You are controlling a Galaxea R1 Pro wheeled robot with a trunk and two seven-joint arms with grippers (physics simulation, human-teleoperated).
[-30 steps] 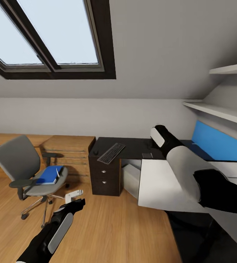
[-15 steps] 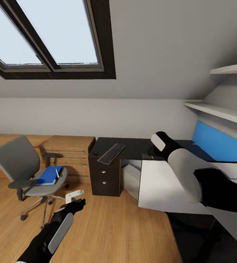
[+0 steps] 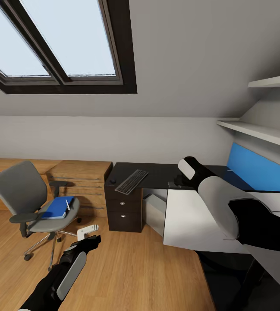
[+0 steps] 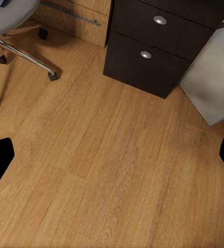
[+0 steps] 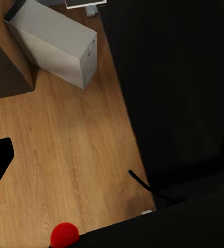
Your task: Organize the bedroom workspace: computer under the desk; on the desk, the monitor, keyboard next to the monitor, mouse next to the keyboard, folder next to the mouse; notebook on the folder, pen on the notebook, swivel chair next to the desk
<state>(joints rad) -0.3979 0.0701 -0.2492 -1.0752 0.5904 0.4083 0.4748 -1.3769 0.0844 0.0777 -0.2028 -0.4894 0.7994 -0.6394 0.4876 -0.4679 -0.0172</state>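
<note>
The right gripper [image 3: 187,170] hangs by the monitor at the desk [image 3: 157,172] edge; its jaw state cannot be told. The left gripper [image 4: 112,155] hangs wide open above the floor. The folder [image 3: 58,207] lies on the chair [image 3: 23,194]. Recommended: go on to turn the monitor on the desk with the right arm.
</note>
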